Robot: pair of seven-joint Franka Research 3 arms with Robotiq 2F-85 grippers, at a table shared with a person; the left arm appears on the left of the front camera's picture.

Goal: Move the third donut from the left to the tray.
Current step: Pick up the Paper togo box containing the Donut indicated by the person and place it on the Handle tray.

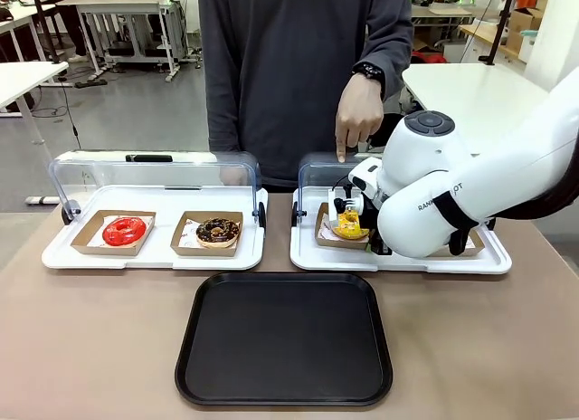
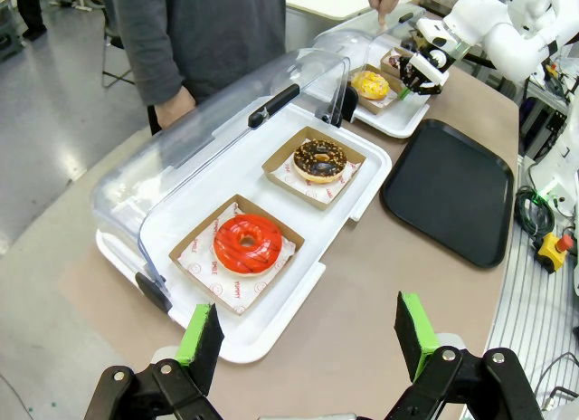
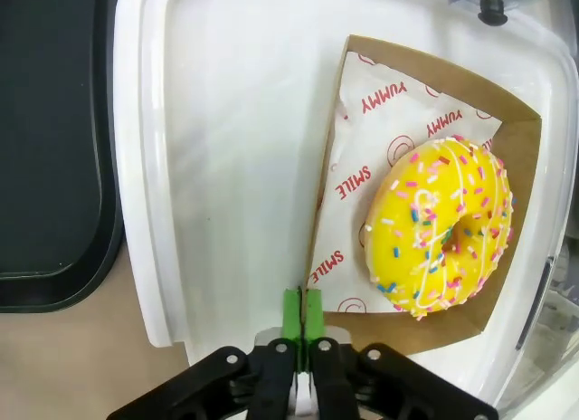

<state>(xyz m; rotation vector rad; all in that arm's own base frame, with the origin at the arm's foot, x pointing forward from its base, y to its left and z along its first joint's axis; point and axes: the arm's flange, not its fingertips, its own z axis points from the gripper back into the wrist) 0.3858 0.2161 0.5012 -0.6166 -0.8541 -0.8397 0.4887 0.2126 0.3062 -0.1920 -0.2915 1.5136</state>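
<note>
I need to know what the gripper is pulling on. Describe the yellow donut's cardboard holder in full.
The cardboard holder is a shallow square brown tray with low walls, lined with white paper printed in red. The yellow donut lies flat in it. It sits on the white tray; the right gripper is shut on its near edge.

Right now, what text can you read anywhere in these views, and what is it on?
"YUMMY": red print on the paper liner under the yellow donut.
"SMILE": red, same liner.
Print on the red donut's liner: too small.
Lettering on the right arm: partly hidden, only a few letters readable.
</note>
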